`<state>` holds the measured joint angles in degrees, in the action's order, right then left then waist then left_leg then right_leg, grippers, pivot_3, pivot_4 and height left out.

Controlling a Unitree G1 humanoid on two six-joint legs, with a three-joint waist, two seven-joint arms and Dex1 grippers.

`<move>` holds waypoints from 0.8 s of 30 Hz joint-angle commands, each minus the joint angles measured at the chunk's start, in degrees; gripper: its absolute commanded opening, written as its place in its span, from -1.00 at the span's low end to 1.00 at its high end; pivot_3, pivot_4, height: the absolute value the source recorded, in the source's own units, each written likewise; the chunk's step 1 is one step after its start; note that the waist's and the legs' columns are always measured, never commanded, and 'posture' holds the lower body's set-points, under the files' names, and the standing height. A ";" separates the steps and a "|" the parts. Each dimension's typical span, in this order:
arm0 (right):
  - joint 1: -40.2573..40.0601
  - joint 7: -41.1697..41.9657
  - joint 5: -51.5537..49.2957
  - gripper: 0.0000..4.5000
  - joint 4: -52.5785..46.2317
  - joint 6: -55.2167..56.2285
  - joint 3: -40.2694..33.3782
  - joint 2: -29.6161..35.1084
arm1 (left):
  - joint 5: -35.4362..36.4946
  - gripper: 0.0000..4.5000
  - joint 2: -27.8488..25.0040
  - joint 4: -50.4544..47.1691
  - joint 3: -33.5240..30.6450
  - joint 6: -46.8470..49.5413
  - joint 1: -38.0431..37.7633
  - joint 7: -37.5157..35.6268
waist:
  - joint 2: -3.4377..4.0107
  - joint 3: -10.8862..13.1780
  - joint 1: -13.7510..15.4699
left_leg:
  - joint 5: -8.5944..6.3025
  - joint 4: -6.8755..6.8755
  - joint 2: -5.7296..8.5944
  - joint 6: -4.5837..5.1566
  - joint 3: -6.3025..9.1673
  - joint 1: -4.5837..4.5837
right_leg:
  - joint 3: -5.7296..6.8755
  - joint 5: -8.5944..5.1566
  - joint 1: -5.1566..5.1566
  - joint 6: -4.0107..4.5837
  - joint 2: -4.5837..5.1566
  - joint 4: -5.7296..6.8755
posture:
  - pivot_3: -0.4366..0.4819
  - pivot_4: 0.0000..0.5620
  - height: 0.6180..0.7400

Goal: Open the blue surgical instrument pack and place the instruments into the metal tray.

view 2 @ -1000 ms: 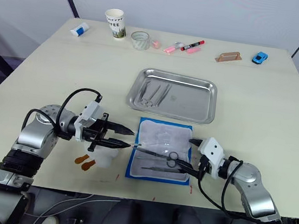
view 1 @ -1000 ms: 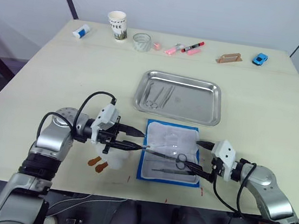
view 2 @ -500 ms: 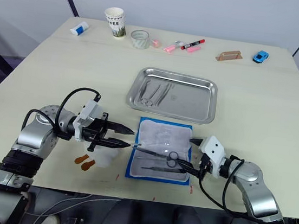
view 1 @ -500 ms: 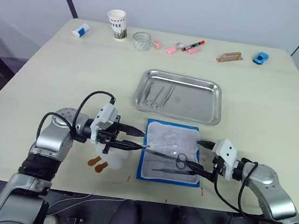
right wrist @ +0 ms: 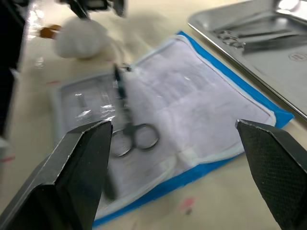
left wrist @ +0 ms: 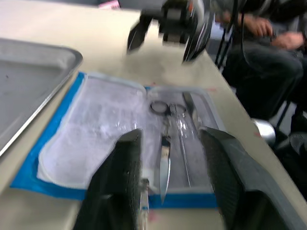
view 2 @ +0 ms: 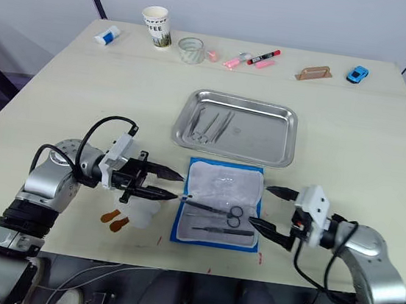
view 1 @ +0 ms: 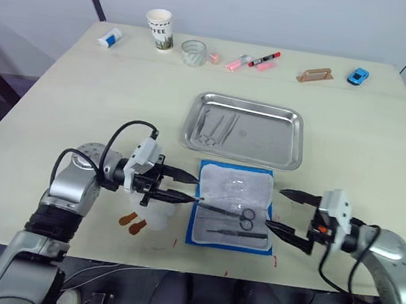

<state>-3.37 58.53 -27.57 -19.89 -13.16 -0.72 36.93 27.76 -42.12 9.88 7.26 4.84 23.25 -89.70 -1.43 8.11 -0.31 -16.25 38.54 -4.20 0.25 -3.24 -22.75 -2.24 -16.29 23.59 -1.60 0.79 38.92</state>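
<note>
The blue surgical instrument pack (view 1: pixel 233 193) lies unfolded near the table's front edge, whitish lining up. On it rest ring-handled scissors (view 1: pixel 238 214) and a slim tool (view 1: pixel 237 233). Behind it sits the metal tray (view 1: pixel 271 142), with several instruments (view 1: pixel 213 127) in its left part. My left gripper (view 1: pixel 190 186) is open at the pack's left edge, and the scissors' tip (left wrist: pixel 163 167) lies between its fingers. Just off the pack's right edge, my right gripper (view 1: pixel 276 208) is open wide with nothing in it.
Along the far edge stand a paper cup (view 1: pixel 158 28), a glass (view 1: pixel 193 52), a marker pen (view 1: pixel 264 59), a brown handle (view 1: pixel 314 77) and a tiny blue toy car (view 1: pixel 358 76). A white wad (view 1: pixel 160 212) and orange bits (view 1: pixel 132 223) lie under my left gripper.
My right gripper has drawn back to the right, off the pack's right edge, with its fingers still spread wide. The left gripper and the scissors have stayed put.
</note>
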 commanded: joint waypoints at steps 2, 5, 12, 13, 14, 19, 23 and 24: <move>-2.04 2.85 -6.09 1.00 -5.35 -0.42 -5.26 2.39 | -2.80 0.86 0.01 1.38 1.19 -4.85 1.82 -2.80 | 0.01 0.01 -0.08 | 0.00 0.03 0.00 0.00 0.00 0.02 | -0.01 0.00 0.00 0.00 -0.03 0.03 | -0.05 -0.47 0.64; -3.74 3.86 -9.31 1.00 -7.50 -1.15 -7.86 3.68 | -3.92 0.98 1.27 1.94 1.58 -6.88 2.09 -2.51 | 0.02 0.02 -0.07 | 0.00 0.03 -0.01 0.00 0.03 0.02 | -0.01 0.00 -0.01 0.00 -0.04 0.04 | -0.05 -0.47 0.64; -5.70 4.56 -14.69 1.00 -10.28 -3.74 -12.16 5.90 | -7.68 0.98 3.24 5.10 4.60 -13.13 2.79 -2.79 | 0.03 0.06 0.04 | 0.00 0.11 0.00 0.00 0.04 0.01 | -0.01 0.01 -0.03 -0.01 -0.03 0.06 | -0.05 -0.47 0.64; -5.72 4.59 -14.64 1.00 -10.20 -3.68 -12.32 6.05 | -8.13 0.98 3.52 5.71 5.10 -13.82 3.18 -2.80 | 0.02 0.07 0.11 | 0.00 0.12 0.00 0.00 0.04 0.01 | -0.01 0.02 -0.05 -0.02 -0.03 0.07 | -0.05 -0.47 0.64; -5.65 4.60 -14.69 1.00 -10.14 -3.72 -12.46 6.15 | -8.79 0.98 3.63 6.46 5.94 -14.69 3.68 -2.80 | 0.01 0.07 0.17 | 0.00 0.15 0.00 0.00 0.05 0.01 | 0.00 0.02 -0.06 -0.03 -0.03 0.06 | -0.05 -0.47 0.64; -5.47 4.19 -14.38 1.00 -10.64 -3.58 -12.26 5.75 | -12.40 0.98 5.69 10.20 7.93 -16.86 6.72 -1.38 | 0.02 0.07 0.27 | 0.00 0.25 0.00 0.00 0.06 -0.01 | 0.00 0.04 -0.08 -0.05 -0.04 0.10 | -0.05 -0.47 0.64; -5.44 3.61 -14.03 1.00 -11.13 -3.47 -11.55 5.25 | -13.76 0.98 6.83 11.86 8.41 -17.25 8.13 -1.00 | 0.02 0.07 0.26 | 0.00 0.31 0.01 0.00 0.06 -0.01 | -0.02 0.05 -0.09 -0.07 -0.05 0.11 | -0.05 -0.47 0.64; -5.48 3.31 -13.80 1.00 -11.43 -3.38 -11.25 5.03 | -14.56 0.98 6.84 12.56 8.87 -17.74 8.44 -1.13 | 0.02 0.07 0.26 | 0.00 0.32 0.01 0.00 0.08 -0.02 | -0.01 0.05 -0.09 -0.08 -0.06 0.12 | -0.05 -0.47 0.64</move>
<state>-8.93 62.18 -40.97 -28.84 -17.26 -11.67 42.36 14.47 -35.23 21.67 16.11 -11.27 30.60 -89.63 -1.41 8.18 -0.05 -16.25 38.86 -4.20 0.25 -3.16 -22.76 -2.26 -16.24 23.50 -1.67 0.73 39.05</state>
